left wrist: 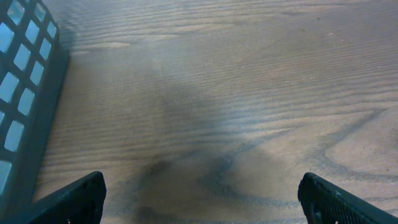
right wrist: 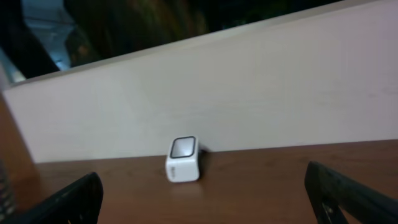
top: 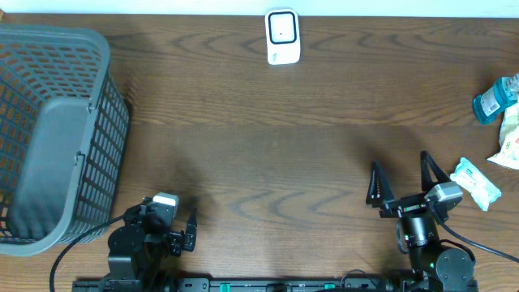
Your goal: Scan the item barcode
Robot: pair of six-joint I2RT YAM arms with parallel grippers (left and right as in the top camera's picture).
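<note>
The white packet [top: 477, 183], the nearest item to scan, lies on the table [top: 268, 138] just right of the open, empty right hand [top: 399, 162], long axis slanting far-left to near-right, well apart from the open left hand [left wrist: 199, 202], scanner [top: 282, 36] far ahead

Shop-checkout mock-up: white scanner [top: 283, 36], grey shopping basket [top: 107, 154], packaged goods [top: 477, 182], wooden table [top: 268, 146].
</note>
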